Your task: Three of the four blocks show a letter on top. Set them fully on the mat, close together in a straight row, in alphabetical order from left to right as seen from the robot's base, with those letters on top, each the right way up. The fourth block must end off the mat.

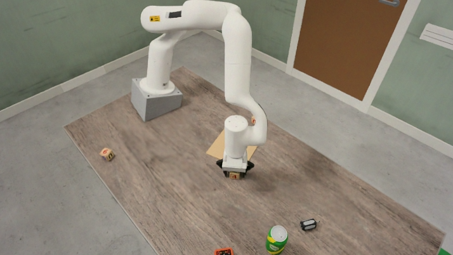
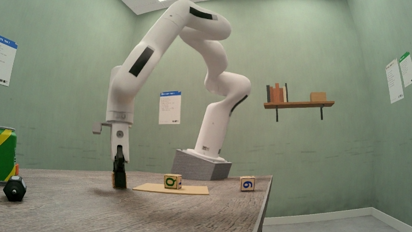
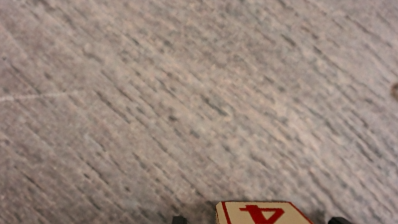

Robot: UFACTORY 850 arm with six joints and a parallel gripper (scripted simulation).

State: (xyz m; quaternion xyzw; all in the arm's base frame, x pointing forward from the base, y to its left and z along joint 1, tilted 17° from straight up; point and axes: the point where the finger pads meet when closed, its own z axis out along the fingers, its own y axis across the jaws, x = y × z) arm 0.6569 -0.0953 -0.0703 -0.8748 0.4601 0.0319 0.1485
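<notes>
My gripper (image 1: pixel 235 172) (image 2: pixel 119 180) (image 3: pixel 257 220) is open and low on the table, its fingers on either side of a wooden block (image 1: pixel 235 176) (image 3: pixel 260 214). The block stands on the table just in front of the tan mat (image 1: pixel 216 149) (image 2: pixel 193 190). The block's side face shows a red 4 in the wrist view; its top is hidden. A block with a green Q (image 2: pixel 172 181) on its side stands on the mat. A block showing a 6 or 9 (image 1: pixel 107 153) (image 2: pixel 247 183) stands off the mat near the table's edge. A bit of a block (image 1: pixel 253 120) shows behind the arm.
A green and yellow can (image 1: pixel 276 239) (image 2: pixel 7 153), a small black object (image 1: pixel 308 224) (image 2: pixel 14 188) and an orange object (image 1: pixel 224 251) lie near the table's front end. The robot's grey base (image 1: pixel 155 103) stands at the far end.
</notes>
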